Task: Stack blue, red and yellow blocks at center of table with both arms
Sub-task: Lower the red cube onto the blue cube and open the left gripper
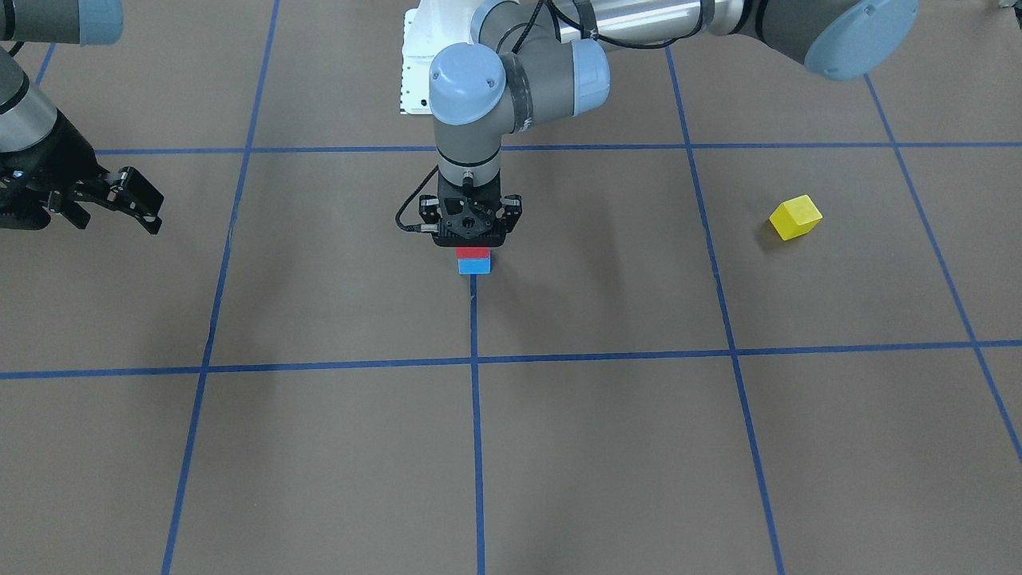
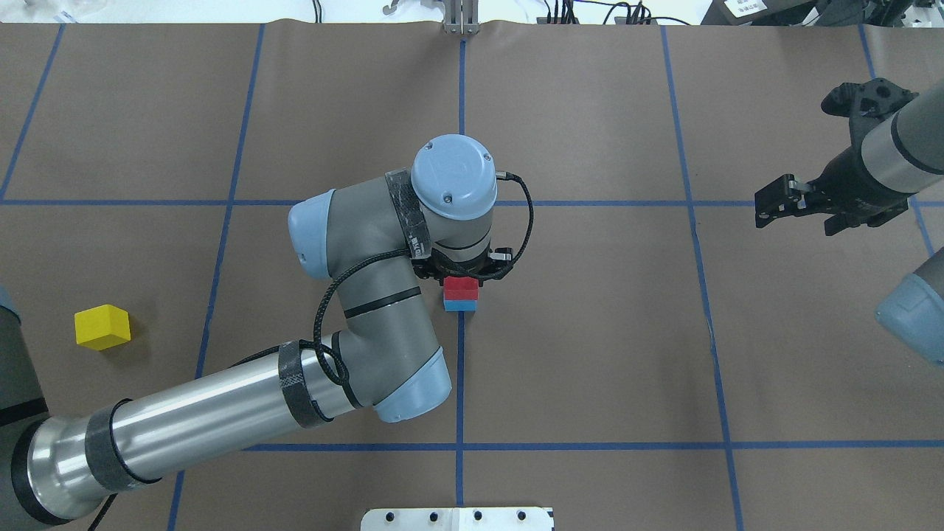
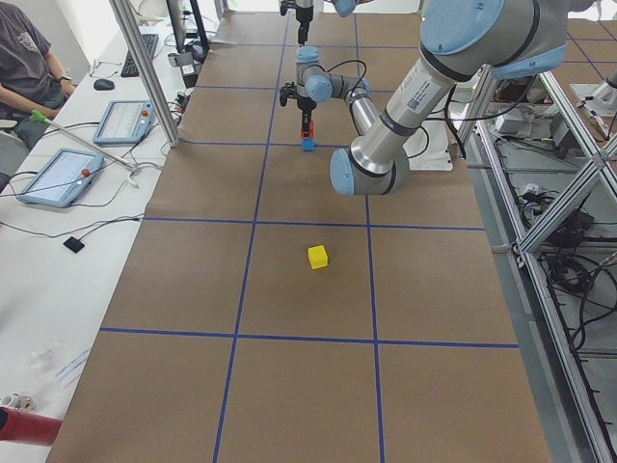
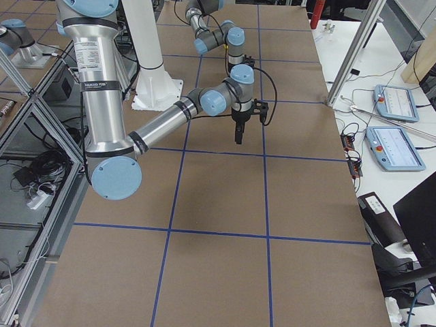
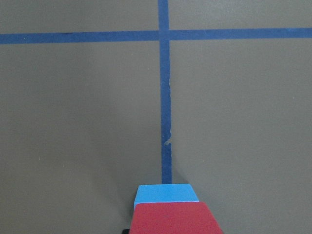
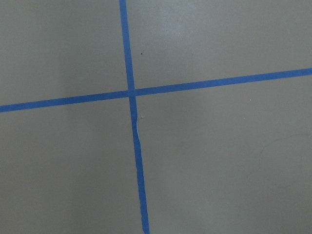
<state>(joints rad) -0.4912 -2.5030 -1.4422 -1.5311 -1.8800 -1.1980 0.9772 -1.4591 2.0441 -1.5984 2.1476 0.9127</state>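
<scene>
A red block (image 1: 472, 252) is right over a blue block (image 1: 474, 267) near the table's centre, on a blue tape line. My left gripper (image 1: 473, 239) points straight down and is shut on the red block (image 2: 461, 285). I cannot tell whether the red block rests on the blue block (image 2: 460, 304) or hangs just above it. The left wrist view shows the red block (image 5: 173, 219) with the blue block (image 5: 166, 193) beyond it. A yellow block (image 2: 102, 327) lies alone far out on my left side (image 1: 795, 217). My right gripper (image 2: 782, 210) is open, empty and held far off to the right.
Brown paper marked with a blue tape grid (image 2: 461, 446) covers the table. The white robot base plate (image 2: 457, 518) is at the near edge. Operator tablets (image 3: 58, 176) and cables lie past the far edge.
</scene>
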